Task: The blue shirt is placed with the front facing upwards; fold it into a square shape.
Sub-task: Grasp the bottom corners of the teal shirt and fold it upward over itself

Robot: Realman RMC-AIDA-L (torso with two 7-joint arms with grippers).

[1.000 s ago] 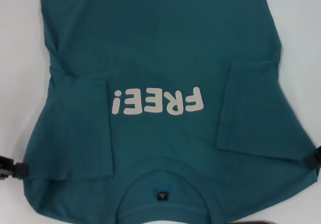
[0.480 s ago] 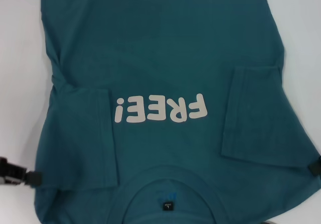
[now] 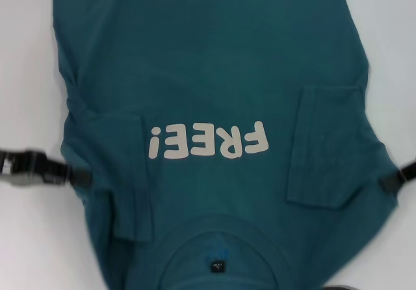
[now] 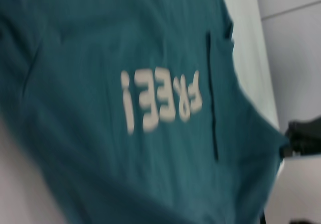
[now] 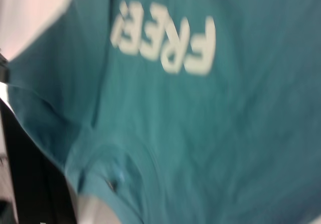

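Head view: both pincers (left, right) grip the blue shirt edges.

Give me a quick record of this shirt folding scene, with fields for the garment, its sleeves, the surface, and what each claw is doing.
garment: dark teal-blue cotton T-shirt, front up, pale "FREE!" lettering, collar nearest the robot
sleeves: both folded inward over the chest, one on each side of the lettering
neck label: small dark tag inside the collar
surface: white table
left claw: at the shirt's left edge near the shoulder, shut on the fabric
right claw: at the shirt's right edge near the shoulder, shut on the fabric
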